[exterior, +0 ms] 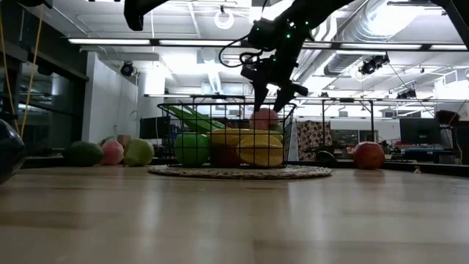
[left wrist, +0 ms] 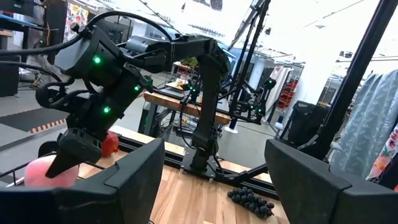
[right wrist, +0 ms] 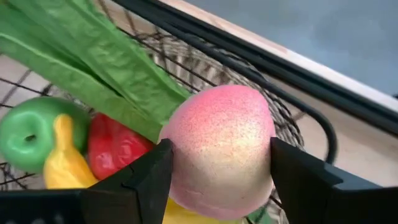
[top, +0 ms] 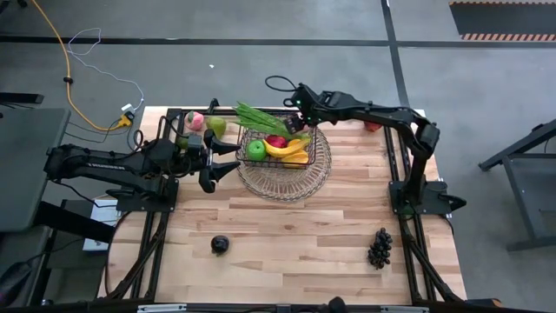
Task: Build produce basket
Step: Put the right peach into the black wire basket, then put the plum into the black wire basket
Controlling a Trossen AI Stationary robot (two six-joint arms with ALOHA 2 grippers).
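The dark wire basket point(top: 276, 143) stands on a paler round wire tray point(top: 287, 178). It holds a green apple point(right wrist: 28, 134), a banana point(right wrist: 65, 165), a red bell pepper point(right wrist: 115, 146) and a green leafy bunch point(right wrist: 93, 62). My right gripper point(top: 300, 122) hovers over the basket's far right part, shut on a pink peach point(right wrist: 221, 146). My left gripper point(top: 228, 165) waits open, just left of the basket, raised off the table. On the table lie a dark plum point(top: 220, 244), dark grapes point(top: 380, 248), a red fruit point(top: 372, 126), another peach point(top: 195, 120) and a green fruit point(top: 215, 127). My right gripper pinches the pink peach by its two opposite sides point(right wrist: 180, 155) between the two fingers point(right wrist: 149, 174). It comes slanting down from above and from the table's right. The peach point(exterior: 265, 117) sits at the basket's rim, above the banana; whether it rests on the fruit below, I cannot tell.
The second peach and the green fruit lie by the table's far left, beside my left arm. The plum lies near the near edge at left, the grapes near the right corner. Bare wood stretches between them in front of the round tray.
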